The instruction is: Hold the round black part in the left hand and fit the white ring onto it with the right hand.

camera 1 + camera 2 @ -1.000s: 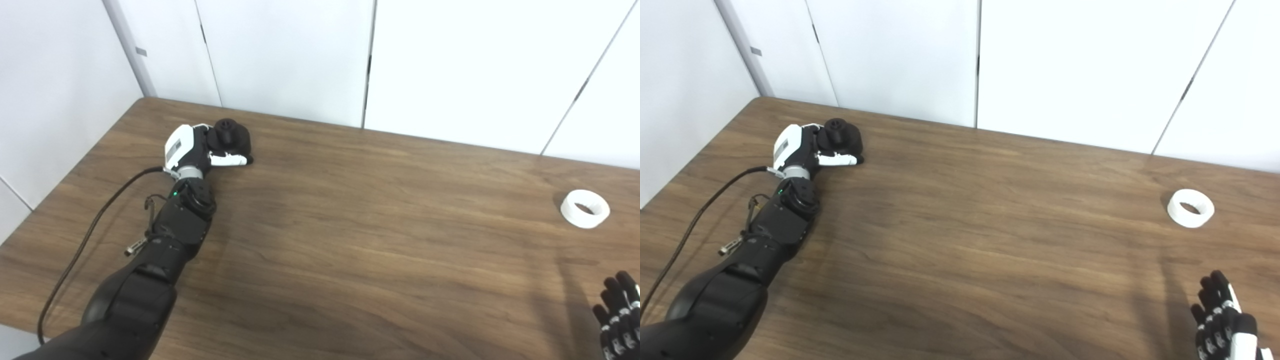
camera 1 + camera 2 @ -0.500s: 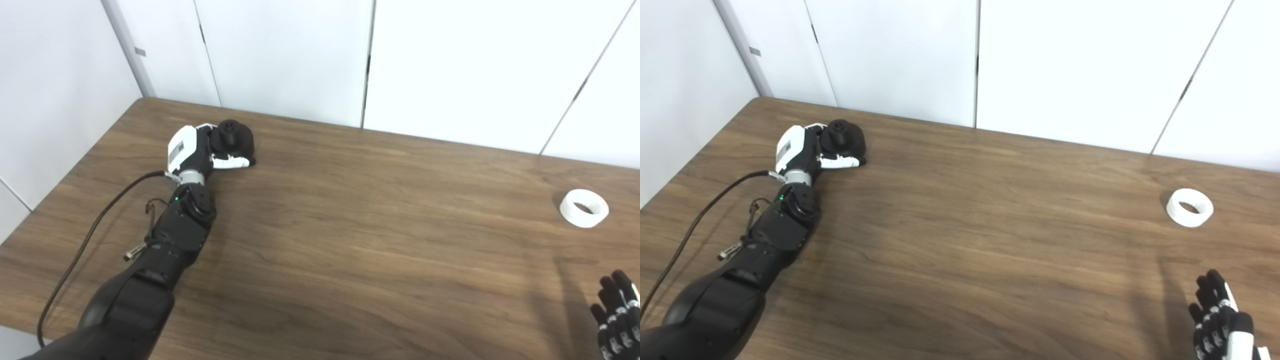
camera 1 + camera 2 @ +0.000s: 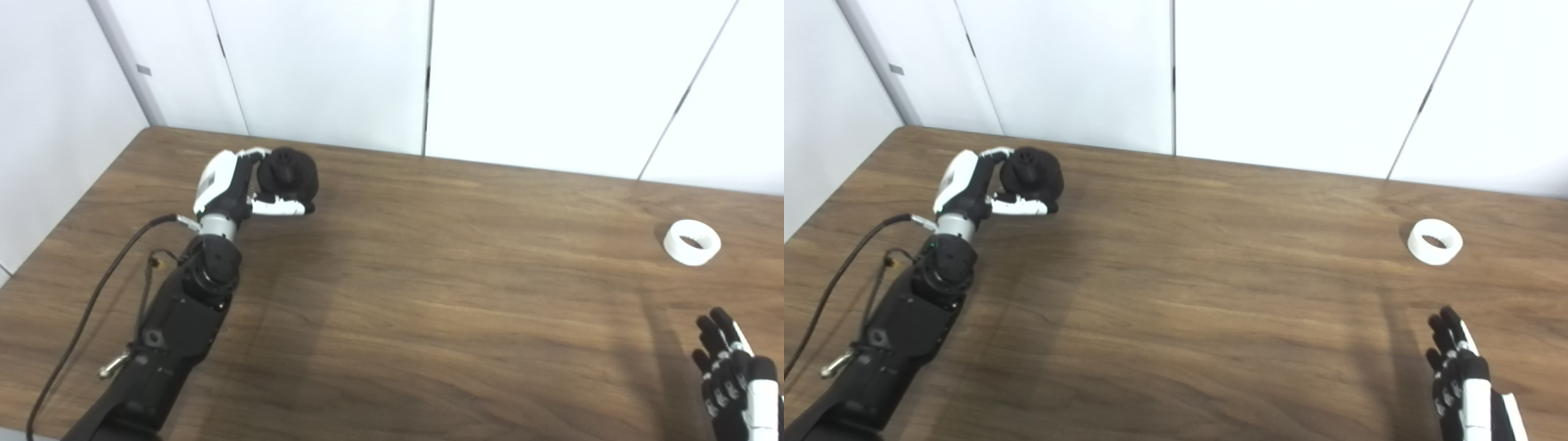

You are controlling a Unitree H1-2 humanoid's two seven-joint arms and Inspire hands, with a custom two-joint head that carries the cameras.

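The left hand (image 3: 245,184) had its fingers wrapped around the black part (image 3: 288,176) at the table's (image 3: 429,294) far left, lifting and carrying it. The white ring (image 3: 692,242) lay far right; the right hand (image 3: 1467,380), empty with fingers straight, waited nearby.

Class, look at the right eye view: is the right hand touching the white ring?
No, the right hand hangs open, well short of the white ring on the table.

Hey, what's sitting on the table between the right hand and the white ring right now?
Nothing. Only bare wood of the table separates the right hand from the white ring; both eye views show that stretch bare.
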